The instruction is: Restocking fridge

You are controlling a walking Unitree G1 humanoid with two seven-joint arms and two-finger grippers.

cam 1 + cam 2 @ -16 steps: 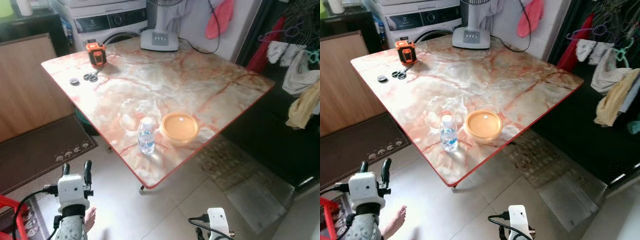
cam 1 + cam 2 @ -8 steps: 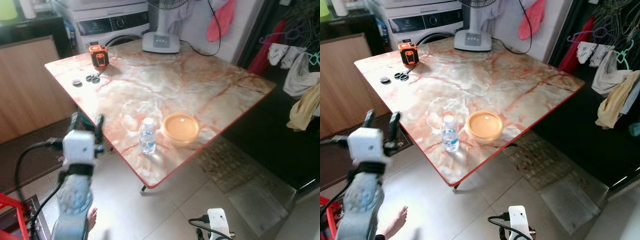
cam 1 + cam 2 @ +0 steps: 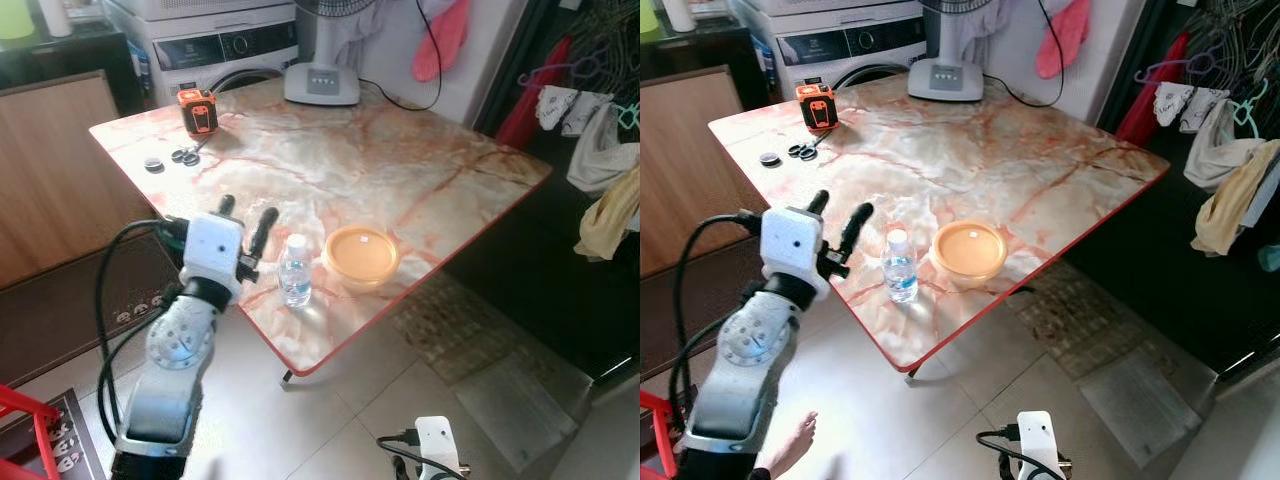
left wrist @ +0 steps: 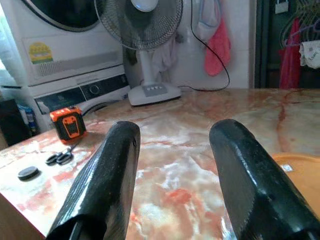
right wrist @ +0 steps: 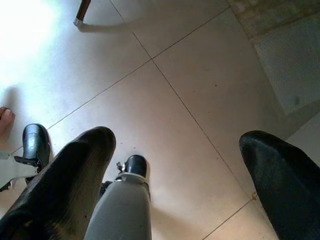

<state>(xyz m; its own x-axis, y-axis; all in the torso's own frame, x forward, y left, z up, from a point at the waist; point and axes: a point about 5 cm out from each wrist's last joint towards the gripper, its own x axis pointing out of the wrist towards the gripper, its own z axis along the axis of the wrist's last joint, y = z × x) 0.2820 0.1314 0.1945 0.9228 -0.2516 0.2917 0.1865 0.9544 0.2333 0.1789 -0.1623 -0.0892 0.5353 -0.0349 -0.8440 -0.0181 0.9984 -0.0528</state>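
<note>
The left tool [image 3: 245, 217] is raised over the near-left edge of the marble-pattern desk [image 3: 400, 160], its two black fingers [image 4: 107, 175] spread wide and holding nothing. It stands just beside the water bottle [image 3: 293, 271], at the bottle's 9 o'clock, not touching it.

The water bottle stands upright near the front edge of the desk, cap on, clear with a blue label. At its 3 o'clock, just beside it but apart, sits a round orange lidded container [image 3: 360, 255].

At the far-left corner of the desk, toward 11 o'clock from the bottle, are an orange tape measure [image 3: 195, 109], a pair of scissors [image 3: 186, 155] and a small dark disc [image 3: 153, 165]. The white base of a fan [image 3: 321, 84] stands at the far edge, toward 12 o'clock. A washing machine [image 3: 215, 45] is behind the desk.

The right tool [image 5: 190, 170] hangs low over the tiled floor [image 5: 200, 90], fingers wide apart and empty. A person's bare toes [image 5: 5, 117] show on the floor in the right wrist view.
</note>
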